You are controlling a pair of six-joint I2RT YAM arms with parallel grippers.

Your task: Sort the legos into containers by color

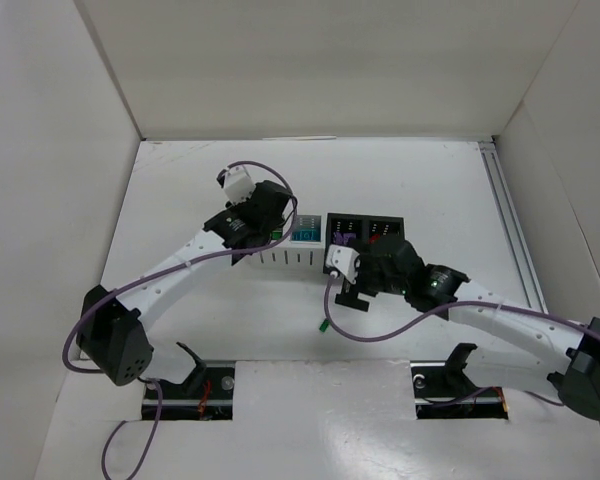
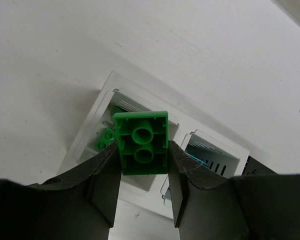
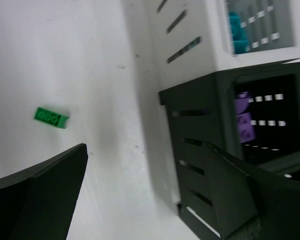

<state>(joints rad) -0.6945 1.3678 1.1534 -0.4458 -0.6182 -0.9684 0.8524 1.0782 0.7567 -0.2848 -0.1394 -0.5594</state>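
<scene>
My left gripper [image 2: 143, 152] is shut on a green lego brick [image 2: 141, 137], seen from its hollow underside, and holds it above a white container [image 2: 92, 131] with another green piece [image 2: 107, 139] inside. In the top view this gripper [image 1: 271, 238] is over the left end of the container row. My right gripper [image 3: 146, 150] is open and empty, well above the table beside a black container [image 3: 200, 150] holding purple legos [image 3: 244, 122]. A small green lego [image 3: 51, 117] lies on the table left of it, also visible in the top view [image 1: 323, 325].
The row holds a white container with teal pieces [image 2: 210, 155], which the top view also shows [image 1: 305, 235], then the black purple container [image 1: 342, 232] and a black container with red pieces [image 1: 383, 231]. White walls enclose the table; a rail [image 1: 505, 215] runs along the right.
</scene>
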